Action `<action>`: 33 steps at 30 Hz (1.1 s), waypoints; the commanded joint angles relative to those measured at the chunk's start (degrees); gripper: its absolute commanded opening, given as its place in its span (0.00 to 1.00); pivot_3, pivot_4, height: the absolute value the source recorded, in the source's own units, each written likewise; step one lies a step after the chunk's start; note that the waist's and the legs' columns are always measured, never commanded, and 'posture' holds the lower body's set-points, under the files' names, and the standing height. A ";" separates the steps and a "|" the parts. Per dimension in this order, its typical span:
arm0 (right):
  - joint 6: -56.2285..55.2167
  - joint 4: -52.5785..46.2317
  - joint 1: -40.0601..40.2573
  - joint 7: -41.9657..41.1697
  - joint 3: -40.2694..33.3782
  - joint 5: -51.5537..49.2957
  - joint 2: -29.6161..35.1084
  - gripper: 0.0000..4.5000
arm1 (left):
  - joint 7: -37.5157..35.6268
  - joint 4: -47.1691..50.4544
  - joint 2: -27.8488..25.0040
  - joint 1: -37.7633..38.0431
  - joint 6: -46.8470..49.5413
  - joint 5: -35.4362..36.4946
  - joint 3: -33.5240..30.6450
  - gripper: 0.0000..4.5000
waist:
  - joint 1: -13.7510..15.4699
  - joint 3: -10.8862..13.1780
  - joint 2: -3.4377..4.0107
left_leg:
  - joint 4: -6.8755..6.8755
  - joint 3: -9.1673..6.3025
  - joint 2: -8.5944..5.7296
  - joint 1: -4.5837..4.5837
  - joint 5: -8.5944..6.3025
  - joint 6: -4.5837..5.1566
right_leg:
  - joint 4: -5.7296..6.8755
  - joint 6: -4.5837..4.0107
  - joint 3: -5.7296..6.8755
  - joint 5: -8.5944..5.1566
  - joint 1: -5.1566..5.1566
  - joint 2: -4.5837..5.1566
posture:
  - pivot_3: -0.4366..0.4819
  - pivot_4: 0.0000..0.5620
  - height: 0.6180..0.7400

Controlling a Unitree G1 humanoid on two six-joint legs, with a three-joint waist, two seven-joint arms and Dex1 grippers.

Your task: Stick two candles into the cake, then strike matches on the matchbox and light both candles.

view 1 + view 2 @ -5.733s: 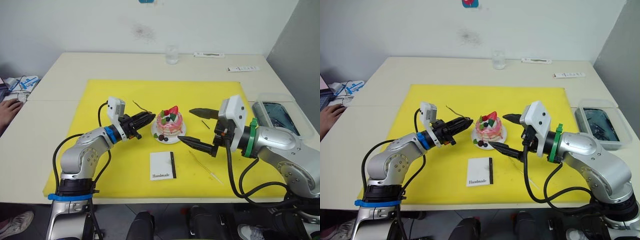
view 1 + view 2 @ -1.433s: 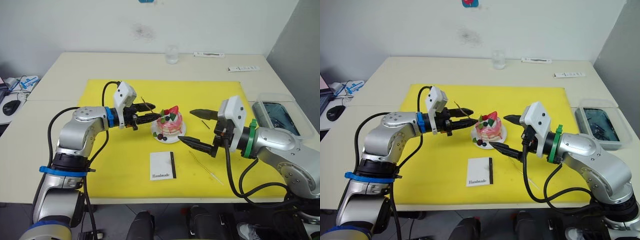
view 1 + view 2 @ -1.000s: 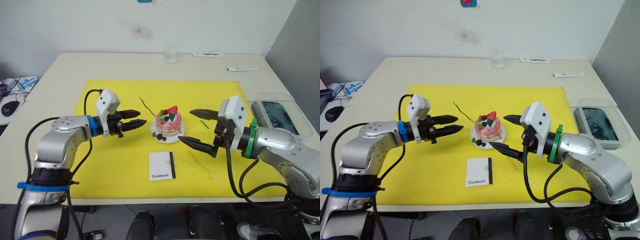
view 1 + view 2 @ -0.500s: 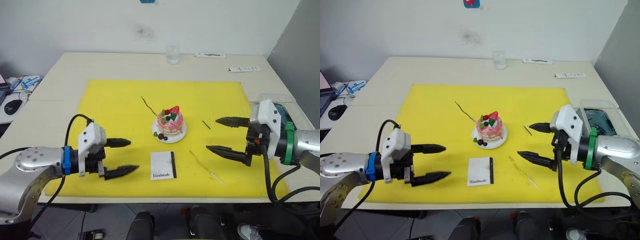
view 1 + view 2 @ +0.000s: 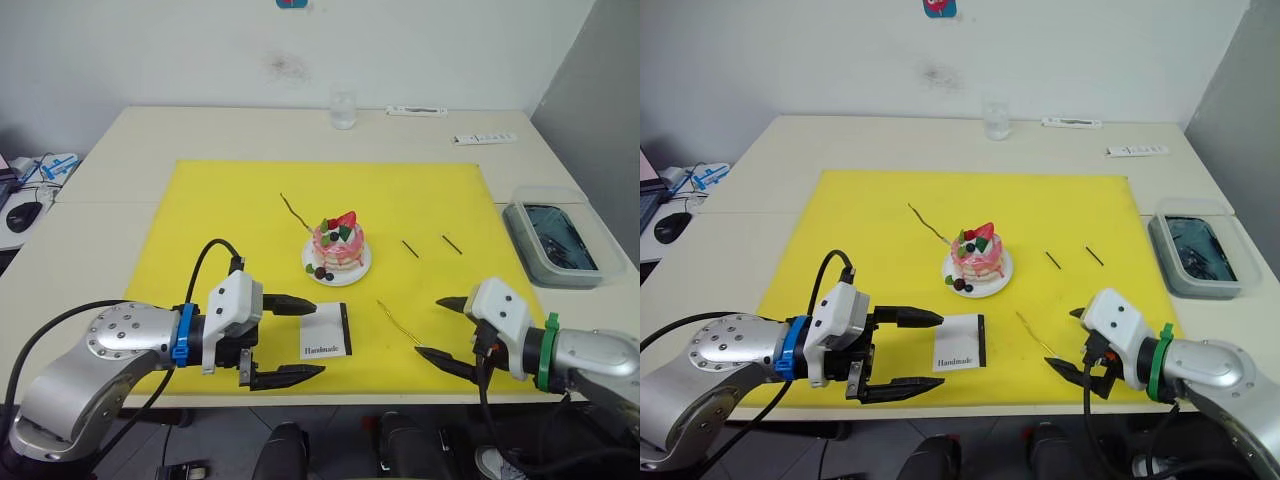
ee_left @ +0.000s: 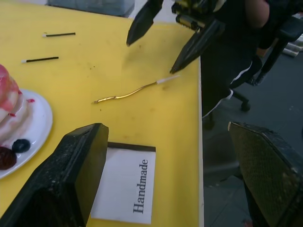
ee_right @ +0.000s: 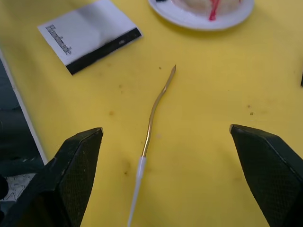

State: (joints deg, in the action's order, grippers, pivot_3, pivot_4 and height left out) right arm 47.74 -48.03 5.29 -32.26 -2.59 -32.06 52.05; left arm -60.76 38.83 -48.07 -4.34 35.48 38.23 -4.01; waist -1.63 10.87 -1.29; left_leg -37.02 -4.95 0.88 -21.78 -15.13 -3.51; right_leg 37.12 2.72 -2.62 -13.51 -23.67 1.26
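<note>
The cake (image 5: pixel 338 244) sits in the middle of the mat (image 5: pixel 220 230) on the desk (image 5: pixel 150 130), with one candle (image 5: pixel 296 212) stuck in its left side. The matchbox (image 5: pixel 326 331) lies in front of the cake, the other candle (image 5: pixel 398 322) lies to the right of the matchbox, and two matches (image 5: pixel 432 246) lie to the right of the cake.

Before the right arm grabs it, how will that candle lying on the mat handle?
The candle looks wire-thin and wavy, so probably light and bendy. Lying flat on the yellow mat, it may slip from the jaws.
</note>
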 commanded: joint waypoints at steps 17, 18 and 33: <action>-7.74 4.46 6.42 2.73 6.08 13.24 -6.81 0.71 | 1.19 0.72 0.19 -1.76 -4.93 -1.66 2.81 1.00 | -0.04 -0.01 -0.01 | -0.01 -0.02 0.00 0.03 0.00 0.00 | 0.01 -0.04 0.00 -0.03 0.05 -0.01 | 0.48 0.27 1.00; -7.78 4.41 6.51 2.65 5.99 13.34 -6.88 0.64 | 1.27 0.75 0.18 -1.70 -5.00 -1.77 2.83 1.00 | -0.04 -0.01 -0.01 | -0.02 -0.02 0.00 0.04 0.00 0.00 | 0.01 -0.04 0.00 -0.03 0.07 -0.01 | 0.48 0.27 1.00; -5.83 0.13 6.98 -2.31 -2.18 7.65 -6.06 0.01 | 1.15 0.41 -0.04 -0.85 -6.20 -2.69 3.55 1.00 | -0.03 -0.01 -0.02 | -0.03 -0.03 0.00 0.12 0.00 0.00 | -0.01 -0.04 0.00 -0.03 0.16 -0.01 | 0.48 0.27 1.00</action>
State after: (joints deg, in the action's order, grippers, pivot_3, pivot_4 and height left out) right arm 42.22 -45.03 12.60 -32.79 -0.20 -22.10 45.01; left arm -59.47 38.55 -47.94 -5.20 30.42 35.51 -0.33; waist -1.66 10.86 -1.31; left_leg -37.05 -4.97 0.88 -21.66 -15.12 -3.51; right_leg 37.12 2.68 -2.63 -13.53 -23.51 1.25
